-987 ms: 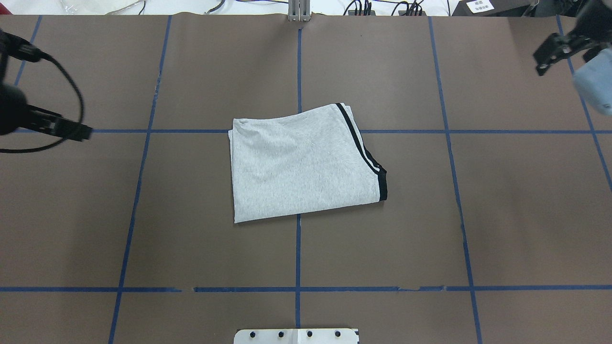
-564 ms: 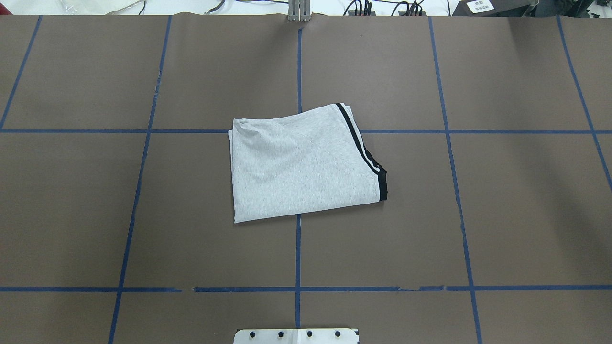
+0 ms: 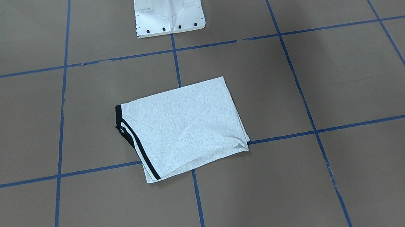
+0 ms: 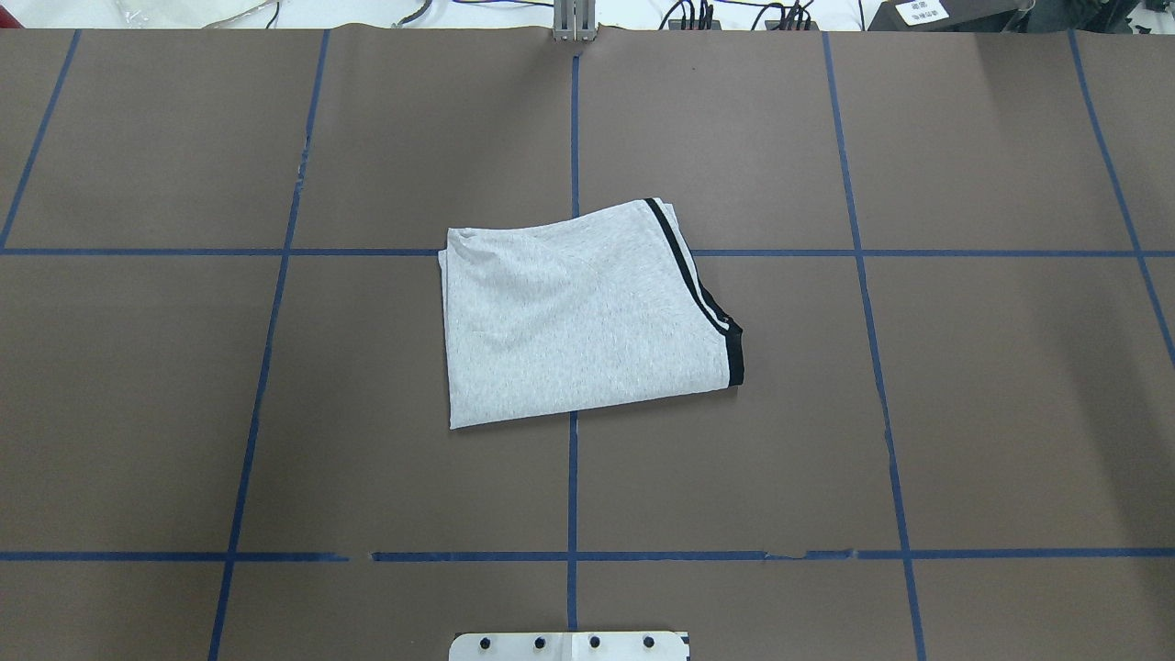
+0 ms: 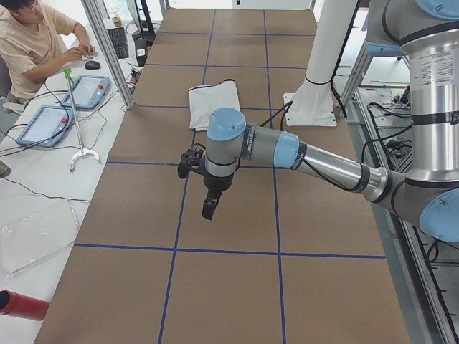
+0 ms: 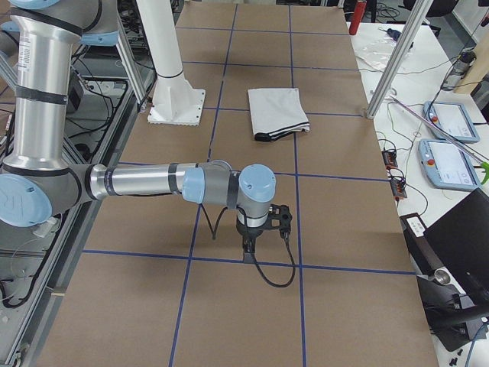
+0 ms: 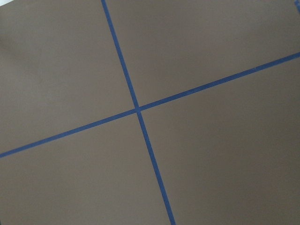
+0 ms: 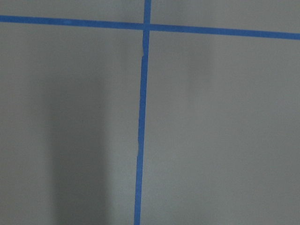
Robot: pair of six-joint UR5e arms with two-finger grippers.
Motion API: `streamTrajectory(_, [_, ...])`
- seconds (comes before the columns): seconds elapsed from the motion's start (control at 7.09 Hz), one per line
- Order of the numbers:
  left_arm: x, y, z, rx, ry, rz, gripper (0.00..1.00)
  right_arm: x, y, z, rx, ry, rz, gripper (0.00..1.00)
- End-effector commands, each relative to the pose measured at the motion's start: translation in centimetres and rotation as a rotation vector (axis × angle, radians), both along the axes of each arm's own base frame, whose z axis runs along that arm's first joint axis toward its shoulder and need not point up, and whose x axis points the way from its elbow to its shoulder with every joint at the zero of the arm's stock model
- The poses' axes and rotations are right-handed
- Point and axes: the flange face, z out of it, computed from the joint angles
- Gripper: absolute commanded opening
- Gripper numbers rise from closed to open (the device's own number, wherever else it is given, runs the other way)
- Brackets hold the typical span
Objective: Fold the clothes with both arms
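The clothes, one light grey T-shirt, lie folded into a rough rectangle at the table's middle, with a black-striped cuff along one edge. It also shows in the side views as a small folded shirt. My left gripper hangs over bare table far from the shirt, pointing down. My right gripper hangs over the opposite end. Both appear only in the side views, so I cannot tell whether they are open or shut. Both wrist views show only brown table and blue tape.
Blue tape lines divide the brown table cover into squares. The white pedestal base stands at the robot's edge. A person sits at a side desk with tablets.
One second ago both grippers showed at the overhead view's left and right edges. They have since drawn outward out of that view. The shirt has not moved.
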Motion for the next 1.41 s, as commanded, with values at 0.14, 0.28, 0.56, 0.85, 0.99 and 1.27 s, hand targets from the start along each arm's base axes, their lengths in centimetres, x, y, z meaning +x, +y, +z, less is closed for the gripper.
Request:
streamTrajectory(0.14, [0.1,3.6,5.0,-0.113,0.032,-0.015,1.00,-0.1,1.4,0.6,-0.008,-0.015,0.002,1.00])
streamTrajectory(0.28, [0.1,5.1,5.8,-0.084,0.028,0.022,1.00,-0.1,1.4,0.6,-0.008,-0.015,0.002,1.00])
streamTrajectory(0.56, [0.2,4.8,4.8,-0.041,0.027,0.025,1.00,-0.1,1.4,0.6,-0.005,-0.013,0.000,1.00])
streamTrajectory(0.85, [0.3,4.6,3.5,-0.015,0.026,0.028,1.00,-0.1,1.4,0.5,-0.003,-0.015,0.002,1.00])
streamTrajectory(0.99, [0.3,3.6,2.8,0.006,0.015,0.027,1.00,-0.1,1.4,0.5,-0.005,-0.015,0.002,1.00])
streamTrajectory(1.27, [0.3,3.2,1.7,0.031,0.023,0.028,1.00,-0.1,1.4,0.5,-0.003,-0.015,0.002,1.00])
